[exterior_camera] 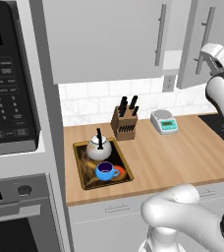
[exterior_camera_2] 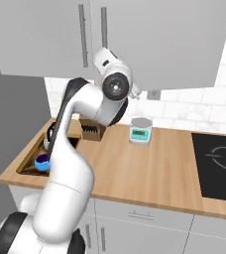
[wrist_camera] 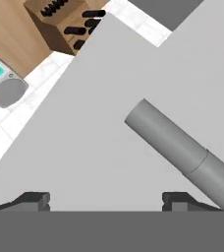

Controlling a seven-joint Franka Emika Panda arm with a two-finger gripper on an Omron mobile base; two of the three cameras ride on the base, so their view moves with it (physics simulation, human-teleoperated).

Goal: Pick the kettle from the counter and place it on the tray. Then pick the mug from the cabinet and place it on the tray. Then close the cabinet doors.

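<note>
The white kettle (exterior_camera: pixel 98 146) and the blue mug (exterior_camera: pixel 104 171) both stand on the dark tray (exterior_camera: pixel 80 170) at the left end of the wooden counter (exterior_camera: pixel 182 152). Overhead, the left cabinet door (exterior_camera: pixel 104 39) lies flat, while the right cabinet door (exterior_camera: pixel 210 44) stands at an angle, with a narrow gap and a strip of white shelf (exterior_camera: pixel 172 60) between them. My hand (exterior_camera: pixel 217 55) is raised against the right door. In the hand view my gripper (wrist_camera: pixel 106 202) is open, facing the grey panel, and the silver bar handle (wrist_camera: pixel 182 147) runs just past its right fingertip (wrist_camera: pixel 180 201).
A wooden knife block (exterior_camera: pixel 125 123) and a small kitchen scale (exterior_camera: pixel 164 121) stand at the back of the counter. A black cooktop (exterior_camera_2: pixel 216 163) lies at the right. The tall unit with microwave (exterior_camera: pixel 8 74) and oven borders the counter on the left.
</note>
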